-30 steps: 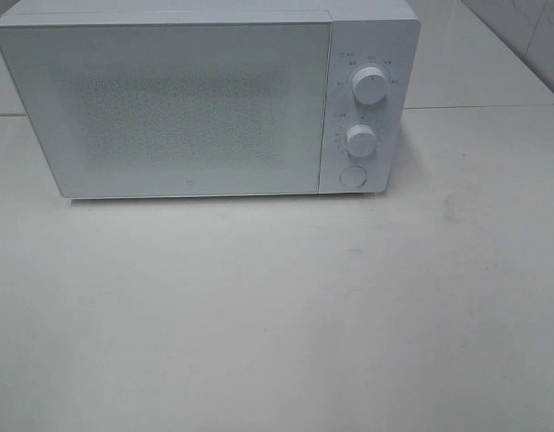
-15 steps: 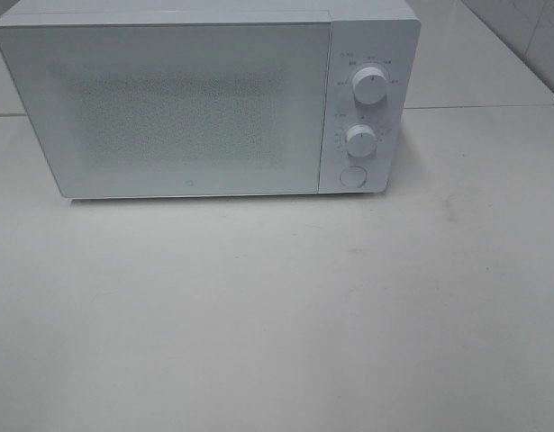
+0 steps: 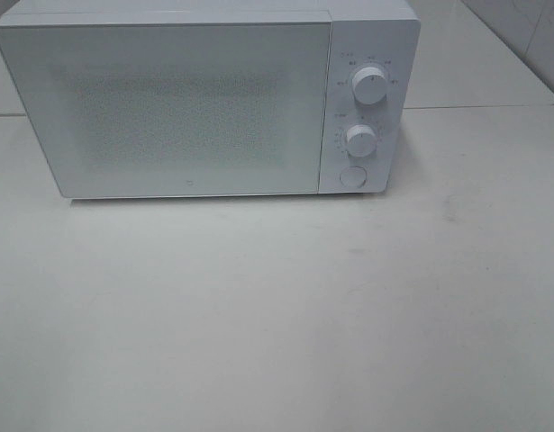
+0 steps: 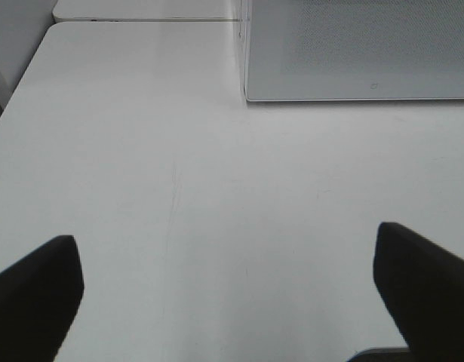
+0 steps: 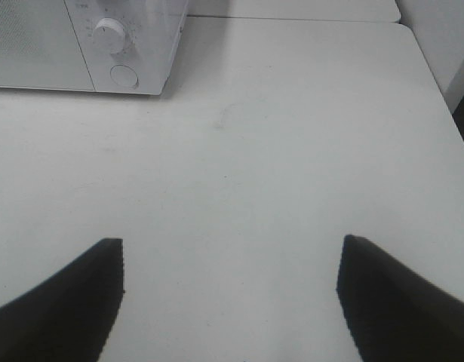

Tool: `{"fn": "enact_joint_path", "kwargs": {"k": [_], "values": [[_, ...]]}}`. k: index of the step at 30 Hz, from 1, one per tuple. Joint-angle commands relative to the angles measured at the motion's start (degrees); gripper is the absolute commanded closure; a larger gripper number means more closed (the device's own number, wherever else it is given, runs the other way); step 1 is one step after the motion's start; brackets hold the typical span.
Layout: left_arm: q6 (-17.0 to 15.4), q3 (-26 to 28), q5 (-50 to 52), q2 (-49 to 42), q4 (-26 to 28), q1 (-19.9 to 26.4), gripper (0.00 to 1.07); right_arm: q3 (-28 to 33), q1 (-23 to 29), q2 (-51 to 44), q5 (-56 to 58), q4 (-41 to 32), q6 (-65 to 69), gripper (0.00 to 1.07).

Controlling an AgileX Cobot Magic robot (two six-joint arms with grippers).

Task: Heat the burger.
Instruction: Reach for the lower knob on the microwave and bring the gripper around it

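- The microwave (image 3: 204, 99) stands at the back of the table (image 3: 277, 315) with its door (image 3: 168, 108) shut flush. The frosted front hides whatever is inside.
- The burger shows in no view (whether it sits behind that door I cannot tell).
- The left gripper (image 4: 224, 249) and right gripper (image 5: 232, 249) both hang wide open and empty over the tabletop, back from the oven. I judge this a parked stance that leaves the door and the upper dial (image 3: 370, 85) unobstructed.
- Against the earlier overhead frames nothing has shifted — door, dials and table look identical.
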State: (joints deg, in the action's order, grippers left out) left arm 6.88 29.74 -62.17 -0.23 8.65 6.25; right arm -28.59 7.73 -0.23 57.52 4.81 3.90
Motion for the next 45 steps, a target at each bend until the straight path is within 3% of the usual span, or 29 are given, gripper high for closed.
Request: {"fn": "enact_joint_path", "kwargs": {"k": [1, 14, 45], "values": [[-0.3, -0.1, 0.6, -1.5, 0.1, 0.2, 0.06, 0.1, -0.3, -1.5, -0.3, 0.1, -0.3, 0.32], [-0.3, -0.1, 0.6, -1.5, 0.1, 0.2, 0.06, -1.8, -0.3, 0.0, -4.4, 0.1, 0.1, 0.32], [-0.3, -0.1, 0.6, -1.5, 0.1, 0.2, 0.06, -1.8, -0.3, 35.6, -39.6, 0.1, 0.1, 0.32]]}}
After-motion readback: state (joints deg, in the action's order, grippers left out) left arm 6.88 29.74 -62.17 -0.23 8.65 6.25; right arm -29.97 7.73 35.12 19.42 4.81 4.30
